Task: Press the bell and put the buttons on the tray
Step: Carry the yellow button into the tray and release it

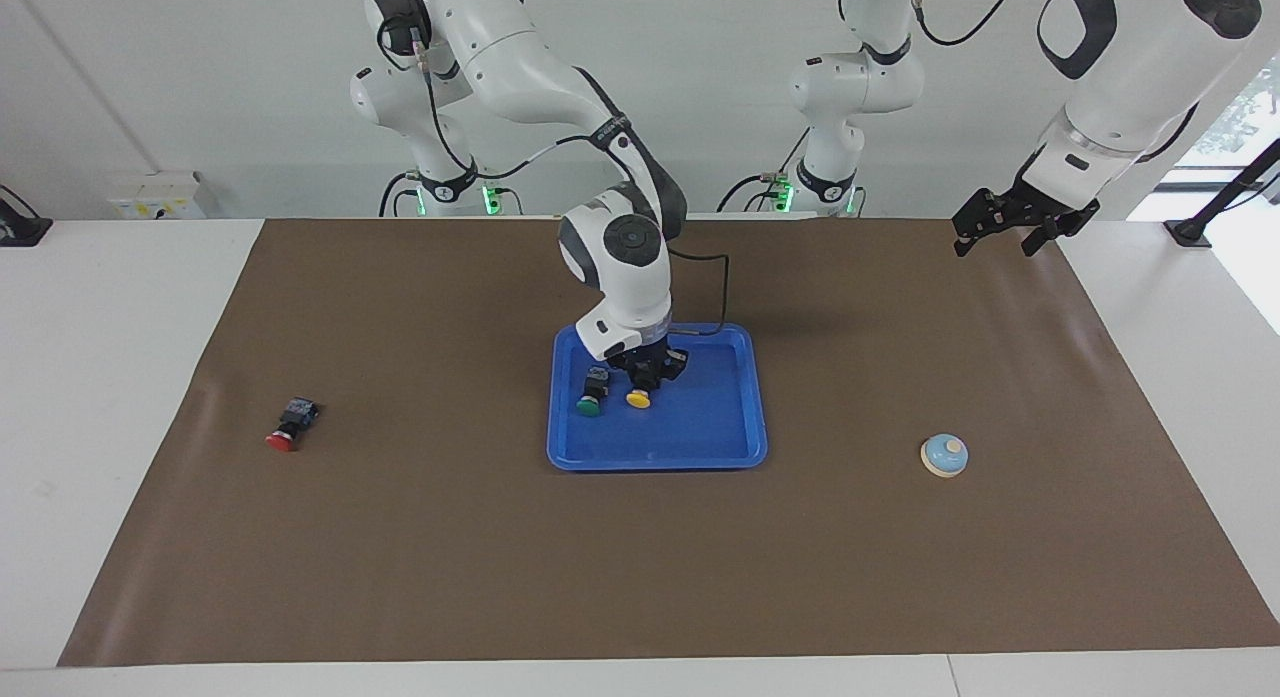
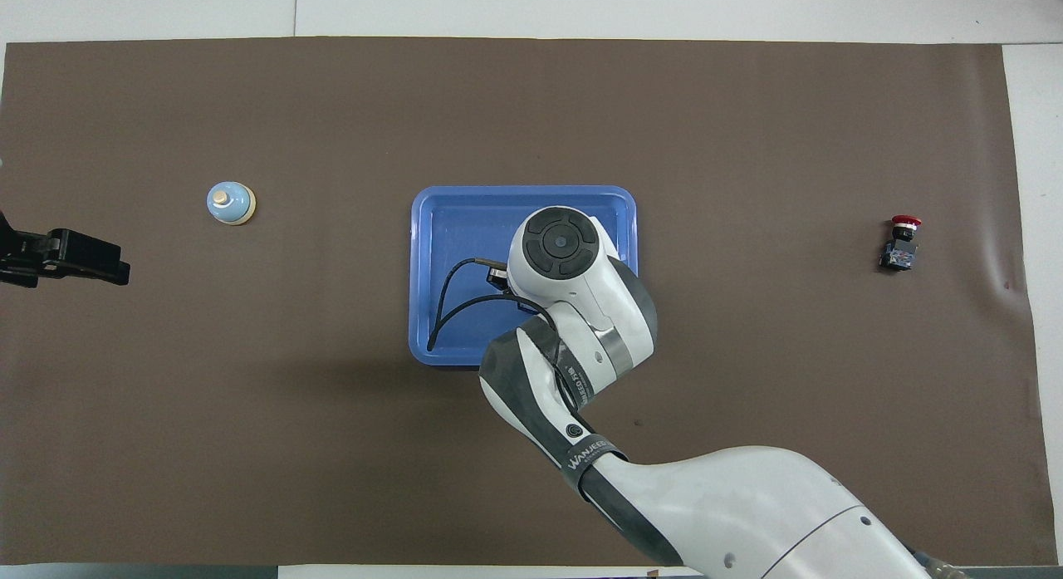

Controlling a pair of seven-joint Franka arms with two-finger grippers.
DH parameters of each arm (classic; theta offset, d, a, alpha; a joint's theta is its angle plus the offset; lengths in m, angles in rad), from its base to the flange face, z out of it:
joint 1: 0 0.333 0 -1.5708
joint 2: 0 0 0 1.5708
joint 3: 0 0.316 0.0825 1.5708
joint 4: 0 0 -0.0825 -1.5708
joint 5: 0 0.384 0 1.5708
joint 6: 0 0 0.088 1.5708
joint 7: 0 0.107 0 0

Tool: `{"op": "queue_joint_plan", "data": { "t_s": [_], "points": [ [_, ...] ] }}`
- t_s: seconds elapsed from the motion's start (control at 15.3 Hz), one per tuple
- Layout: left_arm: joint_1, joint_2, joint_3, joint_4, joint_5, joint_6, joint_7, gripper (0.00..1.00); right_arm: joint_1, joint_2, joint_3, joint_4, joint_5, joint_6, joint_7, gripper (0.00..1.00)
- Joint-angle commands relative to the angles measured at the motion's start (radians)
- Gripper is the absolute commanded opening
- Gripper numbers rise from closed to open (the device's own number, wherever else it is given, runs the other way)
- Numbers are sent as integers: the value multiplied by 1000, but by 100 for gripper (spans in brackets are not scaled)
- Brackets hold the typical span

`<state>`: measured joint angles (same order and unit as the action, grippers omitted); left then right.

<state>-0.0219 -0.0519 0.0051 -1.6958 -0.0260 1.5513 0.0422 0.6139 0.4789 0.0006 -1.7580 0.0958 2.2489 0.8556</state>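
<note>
Facing view: the right gripper (image 1: 645,375) is low inside the tray (image 1: 712,432), its jaws clamped on the black body of the yellow button (image 1: 638,398). The button is held about level in the jaws, cap pointing away from the robots and at or just above the tray floor; whether it touches I cannot tell. Its long axis runs from the jaws away from the robots. The green button (image 1: 590,404) lies on the tray floor just beside the jaws, toward the right arm's end, on much the same axis. The two caps are close but apart.

So the coming move looks like a release, and it turns on that small gap: the yellow button should settle beside the green one, not on it.

The red button (image 1: 284,436) lies on the table well away from the jaws, toward the right arm's end, so the right arm is the nearer one for it. The bell (image 1: 944,455) sits toward the left arm's end. The left gripper (image 1: 1008,233) waits over the mat's edge there, jaws apart, holding nothing, and is the nearer one to the bell.
</note>
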Motion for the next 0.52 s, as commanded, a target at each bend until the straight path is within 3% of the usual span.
{"op": "queue_joint_plan", "data": {
  "t_s": [0.0, 0.07, 0.46],
  "points": [
    [-4, -14, 9, -7, -8, -5, 16, 100, 3, -34, 3, -37, -7, 8, 37, 69],
    [-4, -14, 9, -7, -8, -5, 16, 100, 6, -36, 3, -31, -7, -2, 42, 100],
    [-4, -14, 9, -7, -8, -5, 16, 100, -9, -34, -2, 95, -7, -175, 92, 100]
  ]
}}
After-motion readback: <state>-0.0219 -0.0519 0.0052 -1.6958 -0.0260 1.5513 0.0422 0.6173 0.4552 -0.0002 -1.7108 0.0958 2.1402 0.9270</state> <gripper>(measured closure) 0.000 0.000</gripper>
